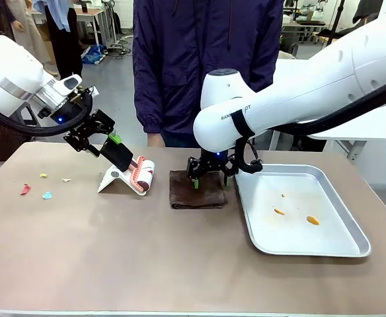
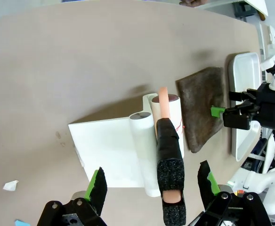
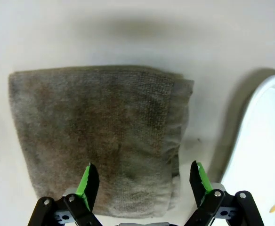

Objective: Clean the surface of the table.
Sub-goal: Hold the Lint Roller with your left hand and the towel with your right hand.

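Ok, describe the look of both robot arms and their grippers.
The left arm and right arm are rounded glossy white shells trailed by black cables. The right one bears grey lettering and a black strap. The left gripper and right gripper are black, two-fingered, with green pads; a small blue light glows at each wrist.

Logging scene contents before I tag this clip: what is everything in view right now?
table: one, brownish-tan, spans the view.
tray: one, shiny metal, table's right.
orange scraps: three, in the tray.
cloth: one, dark brown, folded, left of the tray.
lint roller: one, reddish roll, black handle, left of the cloth.
stand: one, white, under the roller.
small scraps: four, red, yellow, blue, white, table's left.
person: one, dark blue jacket, far side.
left gripper: open, jaws either side of the roller's handle.
right gripper: open, over the cloth.
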### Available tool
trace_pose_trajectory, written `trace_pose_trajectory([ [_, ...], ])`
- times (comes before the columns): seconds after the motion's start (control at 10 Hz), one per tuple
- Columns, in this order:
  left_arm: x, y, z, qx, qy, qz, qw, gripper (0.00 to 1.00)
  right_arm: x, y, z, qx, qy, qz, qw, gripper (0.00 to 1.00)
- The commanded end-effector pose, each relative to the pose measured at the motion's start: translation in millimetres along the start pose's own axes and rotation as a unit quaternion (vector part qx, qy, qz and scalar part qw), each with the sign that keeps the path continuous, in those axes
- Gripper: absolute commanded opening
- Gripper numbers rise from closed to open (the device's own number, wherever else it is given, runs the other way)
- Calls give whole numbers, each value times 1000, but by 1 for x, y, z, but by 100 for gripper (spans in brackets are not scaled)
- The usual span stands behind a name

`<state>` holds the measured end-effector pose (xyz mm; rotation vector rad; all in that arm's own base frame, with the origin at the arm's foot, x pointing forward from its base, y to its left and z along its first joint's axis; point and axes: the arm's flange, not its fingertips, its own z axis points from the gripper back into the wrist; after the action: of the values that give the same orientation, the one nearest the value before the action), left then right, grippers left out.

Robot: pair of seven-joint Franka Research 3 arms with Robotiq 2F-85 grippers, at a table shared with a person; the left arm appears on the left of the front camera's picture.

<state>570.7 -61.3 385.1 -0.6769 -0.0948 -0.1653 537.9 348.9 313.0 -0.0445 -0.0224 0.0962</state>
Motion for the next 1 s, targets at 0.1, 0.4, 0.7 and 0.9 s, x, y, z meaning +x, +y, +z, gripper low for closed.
trace_pose_trajectory([
  [0.1, 3, 0, 1, 3, 5, -13, 1000, 100, 12, 8, -3, -45, -10, -45, 998, 100],
  [0.4, 3, 0, -2, -9, -5, -24, 1000, 100, 13, 3, -9, -40, -6, -59, 997, 100],
  [0.7, 3, 1, -3, -28, 3, -33, 999, 100, 13, 1, -11, -36, -6, -69, 997, 100],
  [0.9, -1, 0, -4, -44, 4, -33, 999, 100, 15, 0, -14, -39, 0, -71, 997, 100],
])
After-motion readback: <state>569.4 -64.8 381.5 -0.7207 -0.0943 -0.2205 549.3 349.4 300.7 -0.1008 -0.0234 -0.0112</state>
